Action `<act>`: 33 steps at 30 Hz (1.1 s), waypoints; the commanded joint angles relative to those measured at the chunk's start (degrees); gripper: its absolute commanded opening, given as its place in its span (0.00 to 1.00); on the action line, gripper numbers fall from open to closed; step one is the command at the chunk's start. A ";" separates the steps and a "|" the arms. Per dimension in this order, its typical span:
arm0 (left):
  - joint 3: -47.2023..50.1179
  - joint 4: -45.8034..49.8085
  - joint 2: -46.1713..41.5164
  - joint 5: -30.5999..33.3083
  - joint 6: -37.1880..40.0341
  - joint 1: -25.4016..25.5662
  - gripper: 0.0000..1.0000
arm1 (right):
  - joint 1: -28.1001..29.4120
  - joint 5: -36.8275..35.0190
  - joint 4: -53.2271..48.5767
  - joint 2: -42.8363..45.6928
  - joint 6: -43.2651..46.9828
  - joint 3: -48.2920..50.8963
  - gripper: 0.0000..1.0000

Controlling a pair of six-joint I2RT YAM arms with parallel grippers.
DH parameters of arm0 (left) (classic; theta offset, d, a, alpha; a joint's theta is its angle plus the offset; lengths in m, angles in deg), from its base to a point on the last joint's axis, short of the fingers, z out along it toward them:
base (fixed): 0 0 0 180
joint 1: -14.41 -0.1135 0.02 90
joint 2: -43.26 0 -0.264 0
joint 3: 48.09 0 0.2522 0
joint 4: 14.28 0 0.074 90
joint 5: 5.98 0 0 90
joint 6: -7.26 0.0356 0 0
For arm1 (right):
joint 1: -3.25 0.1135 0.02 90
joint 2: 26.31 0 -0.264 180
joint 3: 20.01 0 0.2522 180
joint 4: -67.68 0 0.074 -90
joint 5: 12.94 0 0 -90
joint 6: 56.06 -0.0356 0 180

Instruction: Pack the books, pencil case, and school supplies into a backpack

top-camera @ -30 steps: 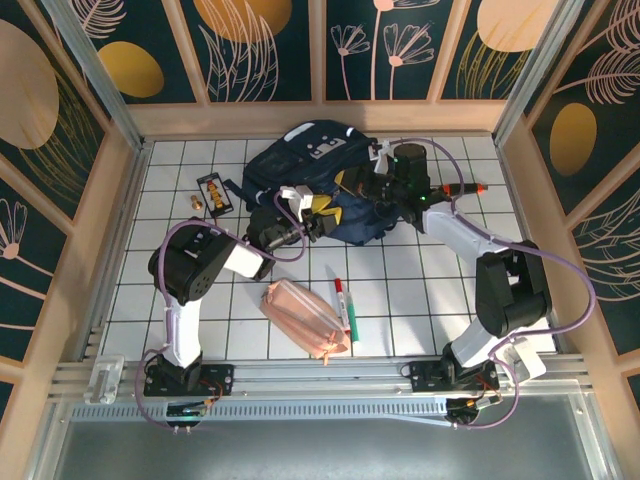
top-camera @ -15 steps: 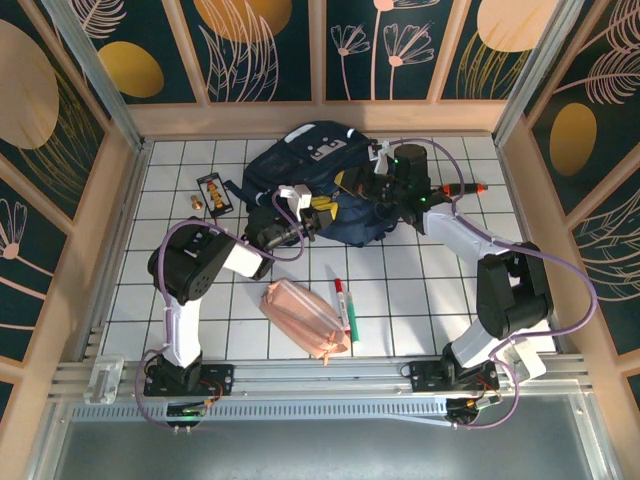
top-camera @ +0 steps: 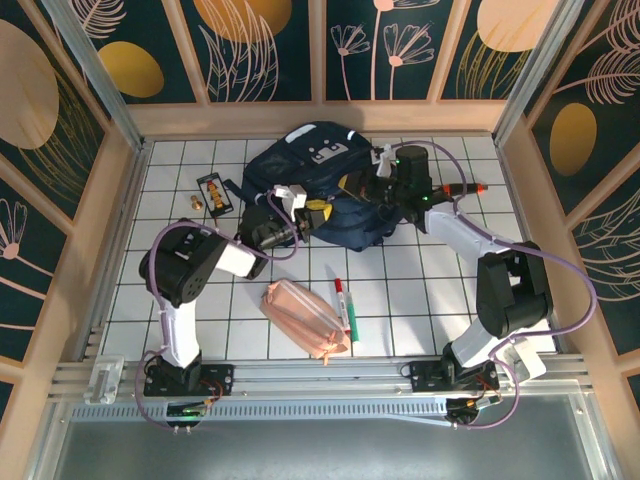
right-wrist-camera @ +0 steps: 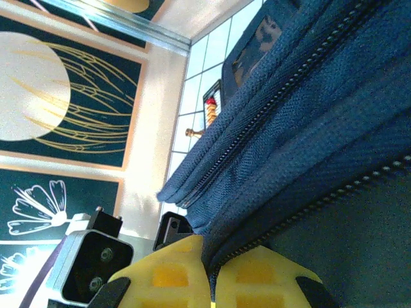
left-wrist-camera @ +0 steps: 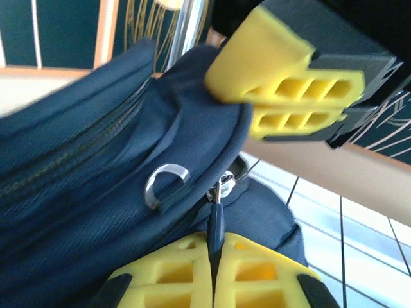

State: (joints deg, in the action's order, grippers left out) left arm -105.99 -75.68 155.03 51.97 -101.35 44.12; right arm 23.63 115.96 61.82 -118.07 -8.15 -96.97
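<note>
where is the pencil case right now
In the top view the pencil case lies on the table near its front edge, about mid-width, with the marker pen just right of it and the backpack farther back.

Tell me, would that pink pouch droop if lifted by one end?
Probably: the pink pouch looks like soft, creased fabric, so it would likely sag. Its flattened oblong shape suggests it would slide rather than roll when pushed.

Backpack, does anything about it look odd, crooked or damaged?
Nothing spilled or damaged. The backpack lies slumped and bunched, pinched between the left pincer, shut on its zipper pull, and the right pincer, shut on its fabric.
</note>
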 commanded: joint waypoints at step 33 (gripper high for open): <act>-1.52 41.65 -25.99 -2.60 30.12 -10.90 0.70 | -1.50 1.77 3.41 2.08 -0.71 -4.49 0.00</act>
State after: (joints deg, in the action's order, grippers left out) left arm -105.71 -35.81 131.92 58.44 -82.05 32.56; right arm 21.30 116.15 61.34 -116.08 -9.85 -97.71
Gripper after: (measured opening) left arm 0.691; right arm 0.052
